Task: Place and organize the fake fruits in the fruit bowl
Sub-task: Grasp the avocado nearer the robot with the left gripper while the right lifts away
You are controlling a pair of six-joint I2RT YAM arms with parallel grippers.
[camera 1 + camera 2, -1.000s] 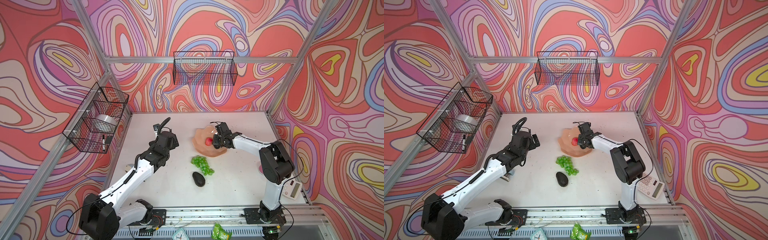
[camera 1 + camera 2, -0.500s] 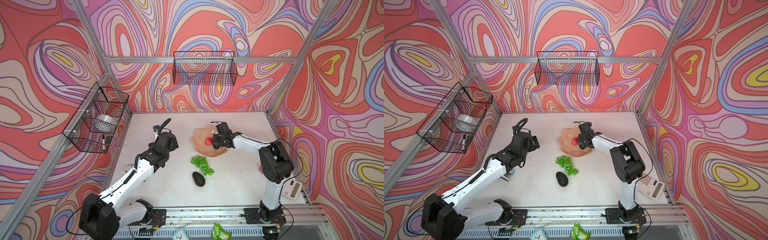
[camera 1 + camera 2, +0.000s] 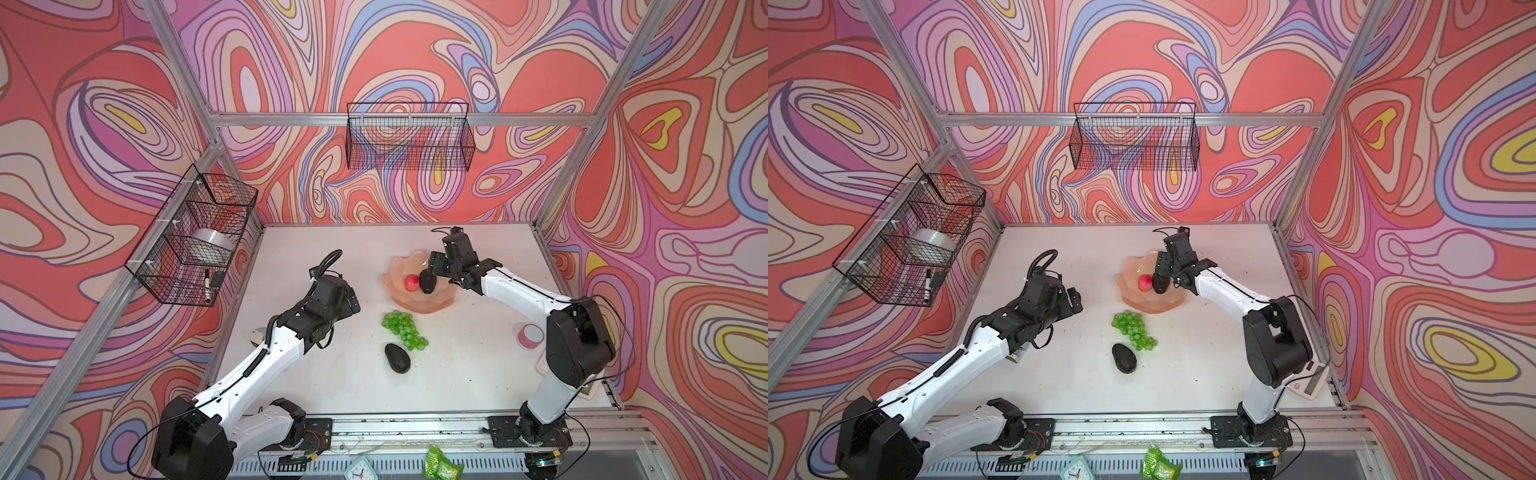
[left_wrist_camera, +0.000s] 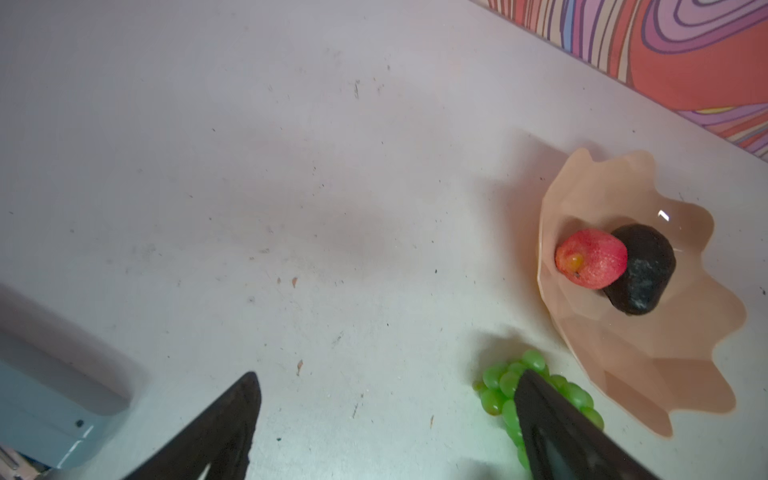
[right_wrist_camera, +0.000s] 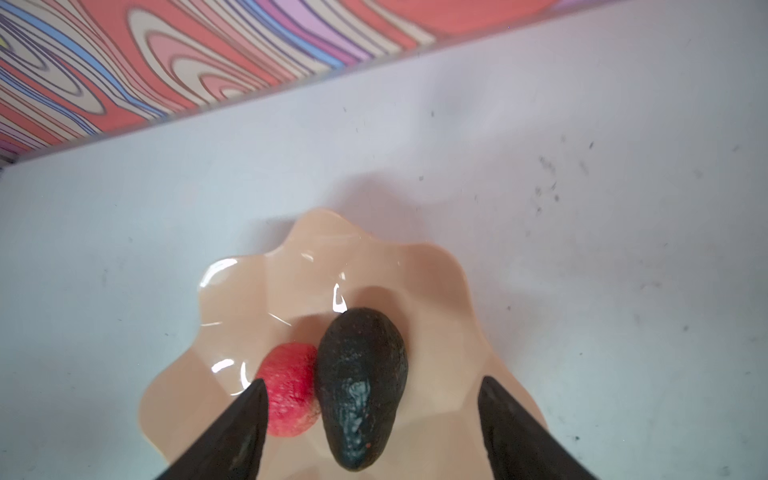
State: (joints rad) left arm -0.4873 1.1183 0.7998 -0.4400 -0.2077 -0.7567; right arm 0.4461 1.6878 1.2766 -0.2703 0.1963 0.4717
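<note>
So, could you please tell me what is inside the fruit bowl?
The fruit bowl holds a red-pink fruit and a dark avocado, touching side by side. The bowl floor directly beneath them is covered; nothing else shows inside.

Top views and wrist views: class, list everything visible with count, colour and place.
fruit bowl: 1, peach-pink, far middle of table
grapes: 1 bunch, green, on table before bowl
avocados: 2, blackish: bowl avocado inside bowl, table avocado by grapes
red-pink fruit: 1, in bowl, touching bowl avocado
wire baskets: 2, black: back-wall basket, left-wall basket
disc: 1, pink-and-white, table's right side
snack packet: 1, green, in front of table
clock: 1, mint, in front of table
left gripper: 1, black, open, above table near grapes
right gripper: 1, black, open, above bowl avocado
</note>
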